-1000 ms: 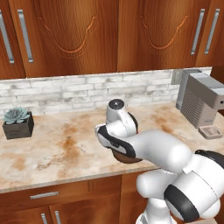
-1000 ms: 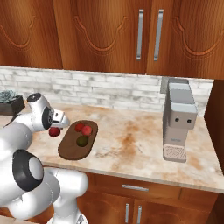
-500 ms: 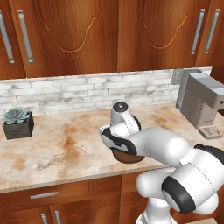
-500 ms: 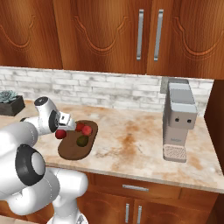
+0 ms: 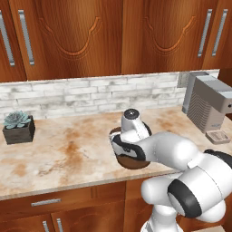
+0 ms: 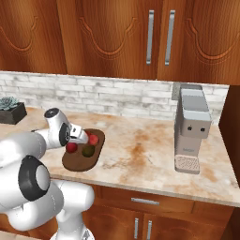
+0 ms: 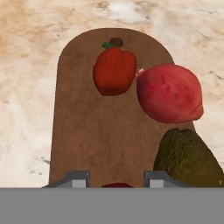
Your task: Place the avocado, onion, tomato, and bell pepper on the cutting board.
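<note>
In the hand view my gripper (image 7: 117,180) is shut on the red tomato (image 7: 117,185), of which a thin sliver shows between the finger tips. It hangs low over one end of the dark brown cutting board (image 7: 87,131). On the board lie the red bell pepper (image 7: 114,70) at the far end, the reddish onion (image 7: 169,93) beside it, and the dark avocado (image 7: 187,160) close to my right finger. From the right base view the gripper (image 6: 73,142) holds the tomato (image 6: 71,147) over the board (image 6: 75,164), beside the avocado (image 6: 87,150).
A grey coffee machine (image 6: 191,127) stands on the counter to the right. A potted succulent (image 5: 19,128) sits at the far left by the brick backsplash. Wooden cabinets hang above. The board (image 5: 133,163) lies near the counter's front edge.
The arm has swung right, carrying the tomato from beside the board to above its near end. The items on the board have not moved.
</note>
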Controlling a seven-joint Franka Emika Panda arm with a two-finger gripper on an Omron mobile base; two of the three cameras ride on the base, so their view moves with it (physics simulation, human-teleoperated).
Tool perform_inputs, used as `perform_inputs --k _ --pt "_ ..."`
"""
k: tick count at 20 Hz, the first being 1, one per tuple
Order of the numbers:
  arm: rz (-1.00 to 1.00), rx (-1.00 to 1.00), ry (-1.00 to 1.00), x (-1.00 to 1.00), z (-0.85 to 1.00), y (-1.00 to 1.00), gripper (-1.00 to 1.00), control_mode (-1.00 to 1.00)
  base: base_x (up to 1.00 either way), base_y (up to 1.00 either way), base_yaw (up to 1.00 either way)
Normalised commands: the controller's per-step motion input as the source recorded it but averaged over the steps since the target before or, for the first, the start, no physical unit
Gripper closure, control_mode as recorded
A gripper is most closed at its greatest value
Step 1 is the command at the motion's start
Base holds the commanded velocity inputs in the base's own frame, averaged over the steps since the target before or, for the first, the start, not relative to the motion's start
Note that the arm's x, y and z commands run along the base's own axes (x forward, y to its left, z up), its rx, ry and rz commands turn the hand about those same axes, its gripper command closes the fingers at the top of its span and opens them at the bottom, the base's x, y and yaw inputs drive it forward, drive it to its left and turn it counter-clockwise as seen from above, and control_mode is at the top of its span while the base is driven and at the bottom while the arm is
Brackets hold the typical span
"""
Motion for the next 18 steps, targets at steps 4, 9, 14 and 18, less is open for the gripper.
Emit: perform_inputs --k 4,9,14,18 --pt "-0.01 -0.01 -0.02 0.05 -0.31 0.0 1.0 -1.0 0.0 0.0 0.0" --pt "-0.01 -0.01 -0.02 0.08 -0.31 0.0 1.0 -1.0 0.0 0.0 0.0" --pt "-0.01 0.0 -0.01 0.11 -0.23 0.0 1.0 -1.0 0.0 0.0 0.0" --pt "-0.01 0.0 -0.01 0.12 -0.23 0.0 1.0 -1.0 0.0 0.0 0.0"
